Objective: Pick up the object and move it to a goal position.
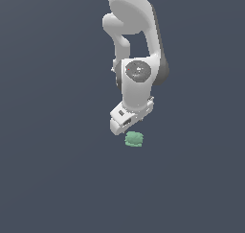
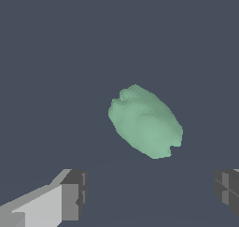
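**Pre-grasp: tool over object**

Dark slate tabletop, featureless. Object (image 1: 134, 139) lies just beside and below the tool (image 1: 125, 124). Wrist view shows fingers (image 2: 72, 195) spread wide, nothing between them, object (image 2: 145, 122) ahead of the gap. Approach step; next likely needs centring, descent, then closing

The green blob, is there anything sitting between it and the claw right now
Nothing visible does. In the wrist view the green blob lies ahead of the open claw with only bare surface between; no other object shows in either view.
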You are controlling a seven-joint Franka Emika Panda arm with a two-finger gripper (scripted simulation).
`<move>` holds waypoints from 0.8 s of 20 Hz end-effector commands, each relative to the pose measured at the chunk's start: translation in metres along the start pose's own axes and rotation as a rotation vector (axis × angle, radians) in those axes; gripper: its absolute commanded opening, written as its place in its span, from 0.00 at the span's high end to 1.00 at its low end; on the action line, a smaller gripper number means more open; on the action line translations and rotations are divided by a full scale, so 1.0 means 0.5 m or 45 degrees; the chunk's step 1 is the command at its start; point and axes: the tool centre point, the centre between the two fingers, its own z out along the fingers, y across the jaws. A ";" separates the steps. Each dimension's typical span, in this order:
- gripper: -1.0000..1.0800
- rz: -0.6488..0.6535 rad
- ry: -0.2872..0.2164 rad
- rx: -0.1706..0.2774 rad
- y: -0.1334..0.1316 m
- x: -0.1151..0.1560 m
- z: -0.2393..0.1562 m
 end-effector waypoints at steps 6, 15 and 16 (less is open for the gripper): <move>0.04 -0.282 0.003 -0.010 0.003 0.016 0.009; 0.04 -0.616 0.007 -0.022 0.007 0.036 0.019; 0.04 -0.653 0.008 -0.024 0.008 0.038 0.020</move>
